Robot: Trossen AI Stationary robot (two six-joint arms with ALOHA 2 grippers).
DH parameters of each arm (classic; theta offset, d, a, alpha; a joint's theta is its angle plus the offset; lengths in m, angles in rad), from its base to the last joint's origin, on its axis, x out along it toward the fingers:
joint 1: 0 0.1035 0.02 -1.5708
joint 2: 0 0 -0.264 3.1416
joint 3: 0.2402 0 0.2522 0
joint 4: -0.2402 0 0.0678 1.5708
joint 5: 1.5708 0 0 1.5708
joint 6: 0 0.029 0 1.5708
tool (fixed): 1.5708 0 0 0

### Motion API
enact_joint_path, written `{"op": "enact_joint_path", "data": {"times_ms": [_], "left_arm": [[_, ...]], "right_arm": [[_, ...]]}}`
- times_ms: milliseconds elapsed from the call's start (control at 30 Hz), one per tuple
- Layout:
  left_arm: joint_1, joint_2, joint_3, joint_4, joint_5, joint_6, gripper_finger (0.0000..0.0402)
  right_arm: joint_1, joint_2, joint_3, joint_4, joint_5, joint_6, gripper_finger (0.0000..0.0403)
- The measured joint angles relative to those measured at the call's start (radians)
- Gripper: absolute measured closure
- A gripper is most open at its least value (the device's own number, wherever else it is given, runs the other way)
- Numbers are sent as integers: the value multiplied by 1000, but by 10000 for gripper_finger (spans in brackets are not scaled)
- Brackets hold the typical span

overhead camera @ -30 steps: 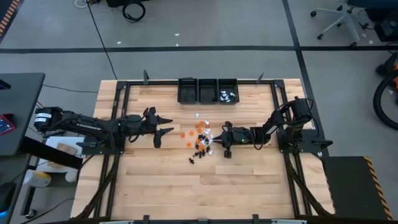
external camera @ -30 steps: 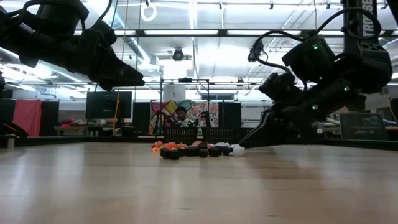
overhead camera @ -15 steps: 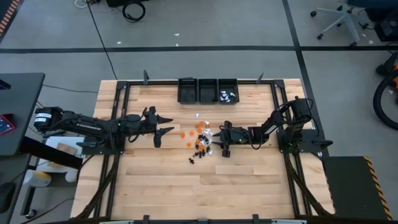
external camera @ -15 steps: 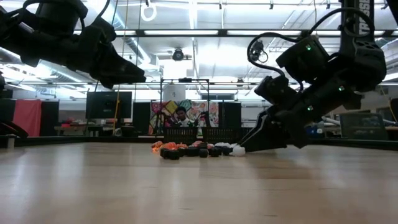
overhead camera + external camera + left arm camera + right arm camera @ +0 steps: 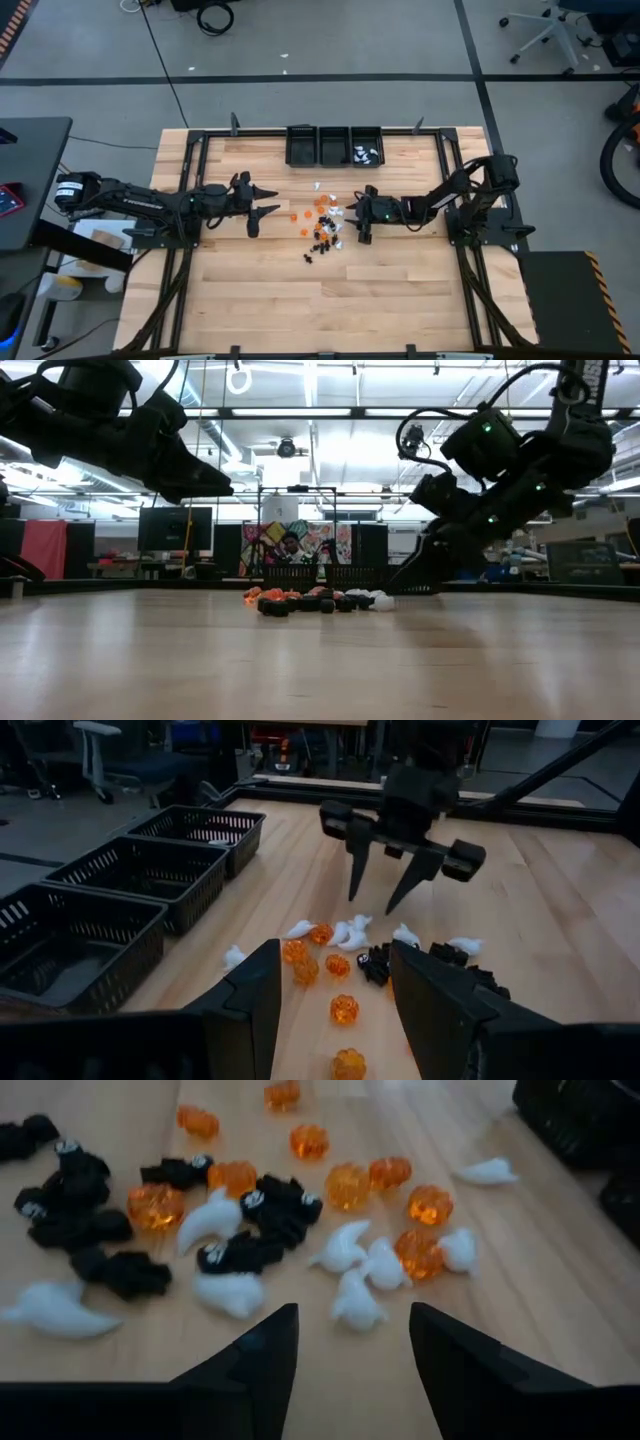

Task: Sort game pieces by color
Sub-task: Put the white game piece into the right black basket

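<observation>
A wooden table [image 5: 260, 300] carries three black bins [image 5: 335, 146] at its far edge, twelve o'clock from a heap of game pieces [image 5: 322, 222] at the centre. The right gripper [image 5: 358, 222] hovers at the heap's three o'clock edge, fingers parted wide and empty; white pieces [image 5: 345, 1270] lie just ahead of its tips. A clean pick likely means straddling a single white piece. The left gripper [image 5: 262, 200] waits at nine o'clock, spread open, holding nothing.
</observation>
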State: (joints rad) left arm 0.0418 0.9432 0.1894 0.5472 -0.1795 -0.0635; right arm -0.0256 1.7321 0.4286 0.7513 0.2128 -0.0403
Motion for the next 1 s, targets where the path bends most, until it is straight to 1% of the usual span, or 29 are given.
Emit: {"op": "enact_joint_path", "data": {"times_ms": [167, 433, 633, 733, 900, 1000], "left_arm": [[0, 0, 0, -13, 0, -11, 234], [0, 0, 0, -29, 0, -28, 234], [0, 0, 0, -26, 0, -28, 234], [0, 0, 0, -18, 0, -28, 234], [0, 0, 0, -19, 0, -27, 234], [0, 0, 0, -19, 0, -27, 234]], "right_arm": [[-51, 62, 0, 89, -103, -68, 204], [-122, 190, 0, 270, -253, -75, 204], [-138, 281, 0, 414, -281, -76, 210], [-142, 293, 1, 422, -296, -76, 233], [-141, 287, -1, 411, -308, -76, 294], [-141, 287, 0, 408, -311, -80, 324]]}}
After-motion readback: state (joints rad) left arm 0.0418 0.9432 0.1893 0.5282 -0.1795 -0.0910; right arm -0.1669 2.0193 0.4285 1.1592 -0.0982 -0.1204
